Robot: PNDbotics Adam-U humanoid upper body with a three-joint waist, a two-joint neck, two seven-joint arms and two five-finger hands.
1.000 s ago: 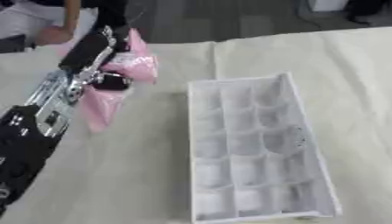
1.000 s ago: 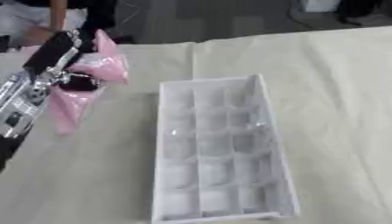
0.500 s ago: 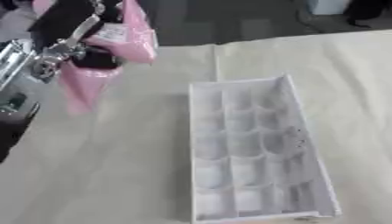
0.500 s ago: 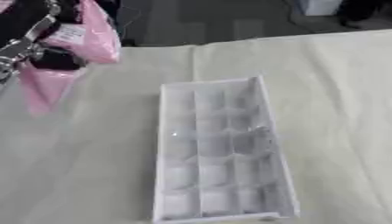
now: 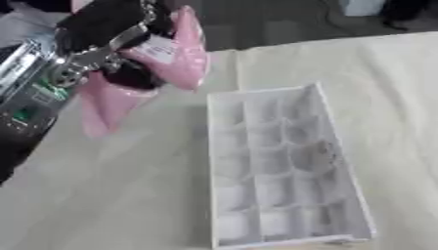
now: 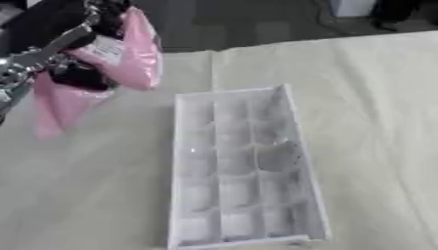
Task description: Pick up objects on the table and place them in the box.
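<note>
A soft pink bag (image 5: 175,58) with a white label hangs crumpled in the air, upper left, gripped by the left hand (image 5: 107,29). The white box (image 5: 282,166), split into small compartments, lies lengthwise on the surface.

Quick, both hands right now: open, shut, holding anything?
Left hand: shut on the pink bag, held up above the table, left of the white box.
Right hand: not in view.
</note>
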